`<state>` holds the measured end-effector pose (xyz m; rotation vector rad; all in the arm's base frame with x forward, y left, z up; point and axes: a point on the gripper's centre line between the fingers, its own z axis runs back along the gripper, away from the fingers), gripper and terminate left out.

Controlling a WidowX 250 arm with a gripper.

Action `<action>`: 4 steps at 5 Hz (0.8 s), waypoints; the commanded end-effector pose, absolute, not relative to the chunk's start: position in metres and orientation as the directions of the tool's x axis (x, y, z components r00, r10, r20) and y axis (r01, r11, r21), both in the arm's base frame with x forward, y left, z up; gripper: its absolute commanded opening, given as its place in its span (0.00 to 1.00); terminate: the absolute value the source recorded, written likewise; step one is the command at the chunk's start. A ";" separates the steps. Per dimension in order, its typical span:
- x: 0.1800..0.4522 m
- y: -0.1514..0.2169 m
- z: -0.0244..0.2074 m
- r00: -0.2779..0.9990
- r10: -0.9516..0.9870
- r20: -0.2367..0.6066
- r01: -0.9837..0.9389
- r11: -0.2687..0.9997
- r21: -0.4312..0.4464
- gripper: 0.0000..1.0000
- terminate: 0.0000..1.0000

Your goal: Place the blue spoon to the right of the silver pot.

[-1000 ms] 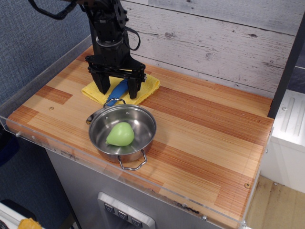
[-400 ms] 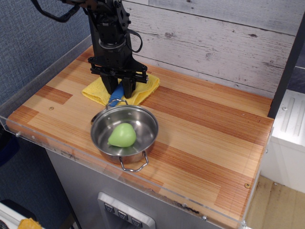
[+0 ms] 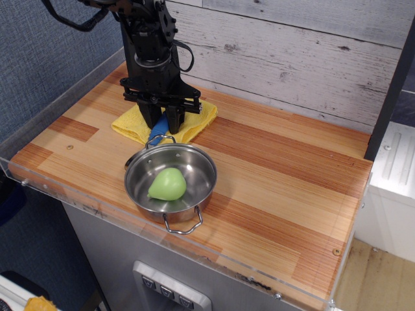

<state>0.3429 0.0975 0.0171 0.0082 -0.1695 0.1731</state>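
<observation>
The blue spoon (image 3: 159, 129) lies on a yellow cloth (image 3: 194, 122) at the back left of the wooden counter; its ribbed blue handle shows, between the fingers. My black gripper (image 3: 164, 122) points straight down over it, its fingers closed in on the handle from both sides. The spoon's bowl end is partly hidden behind the pot rim. The silver pot (image 3: 200, 167) stands just in front of the cloth near the counter's front edge, with a wire loop handle at back and front. A green pear-shaped object (image 3: 167, 184) lies inside it.
A clear acrylic lip (image 3: 78, 194) edges the counter's front and right side. A whitewashed plank wall (image 3: 292, 52) rises behind. Bare wooden counter (image 3: 285, 181) stretches to the right of the pot.
The gripper's fingers have closed from wide apart onto the spoon handle. The pot has shifted slightly forward and to the right.
</observation>
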 end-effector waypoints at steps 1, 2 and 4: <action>0.349 0.103 0.089 0.945 0.182 0.272 -0.189 0.982 -0.002 0.00 0.00; 0.348 0.105 0.111 0.933 0.196 0.301 -0.200 0.980 -0.018 0.00 0.00; 0.344 0.101 0.147 0.914 0.202 0.353 -0.199 0.979 -0.046 0.00 0.00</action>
